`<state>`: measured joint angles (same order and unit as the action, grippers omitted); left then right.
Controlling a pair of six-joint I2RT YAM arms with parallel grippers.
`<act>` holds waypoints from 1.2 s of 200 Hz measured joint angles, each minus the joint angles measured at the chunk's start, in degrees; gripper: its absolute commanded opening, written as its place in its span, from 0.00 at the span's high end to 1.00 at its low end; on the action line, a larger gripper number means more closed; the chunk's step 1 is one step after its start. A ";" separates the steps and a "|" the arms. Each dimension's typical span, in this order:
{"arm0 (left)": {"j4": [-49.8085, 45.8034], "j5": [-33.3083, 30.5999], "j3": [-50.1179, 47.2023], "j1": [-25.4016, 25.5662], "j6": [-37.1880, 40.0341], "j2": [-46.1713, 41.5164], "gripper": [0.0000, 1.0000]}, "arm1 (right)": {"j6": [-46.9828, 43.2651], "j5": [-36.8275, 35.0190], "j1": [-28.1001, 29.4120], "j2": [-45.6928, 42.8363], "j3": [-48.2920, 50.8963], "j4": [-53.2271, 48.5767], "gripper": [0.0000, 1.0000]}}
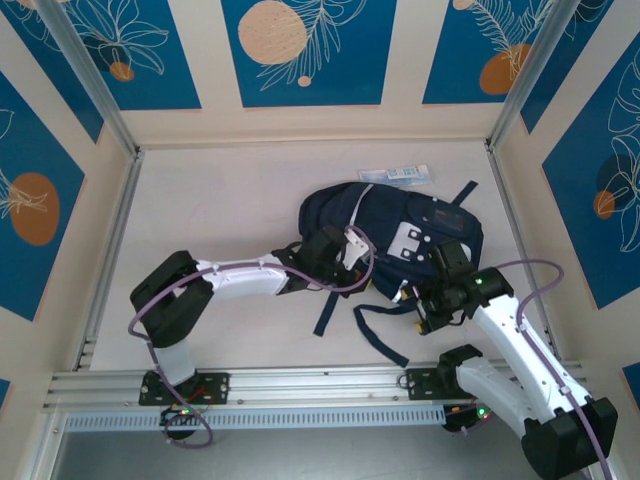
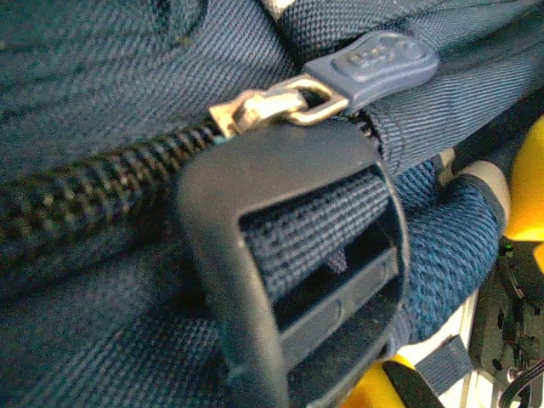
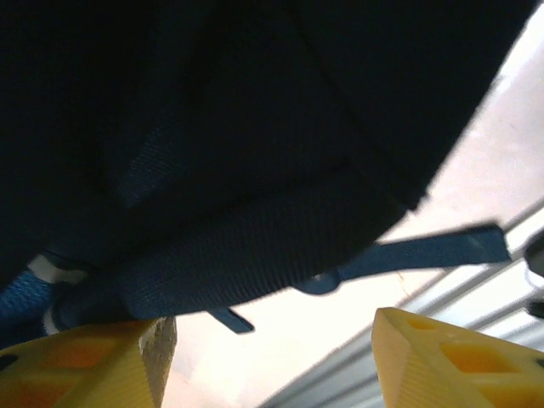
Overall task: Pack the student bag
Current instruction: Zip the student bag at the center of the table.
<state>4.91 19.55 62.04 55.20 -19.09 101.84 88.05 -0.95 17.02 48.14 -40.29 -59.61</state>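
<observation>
The student bag [image 1: 400, 225], dark navy with thin white stripes and light grey patches, lies on the white table right of centre. My left gripper [image 1: 345, 255] presses against its near edge. In the left wrist view, a black zipper [image 2: 102, 178] with a metal slider [image 2: 263, 106] and navy pull tab [image 2: 374, 64] sits just above a dark plastic strap buckle [image 2: 289, 272]; the jaws are shut, and the fabric hides whatever they pinch. My right gripper [image 3: 272, 357] is at the bag's near right corner [image 1: 430, 300]. It is open, its yellow fingers [image 3: 450, 357] wide apart, with bare table between them and a padded navy strap [image 3: 255, 255] above.
Loose dark straps [image 1: 380, 335] trail from the bag toward the front rail [image 1: 300, 385]. A small flat light blue and white packet [image 1: 405, 174] lies behind the bag near the back wall. Side walls close the table left and right.
</observation>
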 measured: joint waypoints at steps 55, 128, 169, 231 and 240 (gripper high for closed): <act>0.07 -0.11 0.00 -0.37 -0.55 0.02 1.00 | -7.87 -1.62 -6.51 3.50 1.86 13.44 0.54; -1.60 -1.22 0.57 -0.37 1.03 0.02 1.00 | -19.23 1.55 -14.32 10.10 0.63 18.58 0.66; -3.85 -2.16 2.21 -0.70 1.60 0.70 1.00 | -19.19 1.38 -11.76 9.49 -2.71 16.33 0.48; -4.31 -1.55 2.43 -0.70 1.03 2.64 1.00 | -8.33 1.60 -3.37 6.23 0.31 24.92 0.38; -4.33 -1.53 2.40 -0.70 0.96 2.64 1.00 | -6.78 1.60 -2.67 6.91 1.25 26.25 0.40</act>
<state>0.58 18.02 64.45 54.50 -18.13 104.49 81.28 0.64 14.35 55.05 -39.05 -33.36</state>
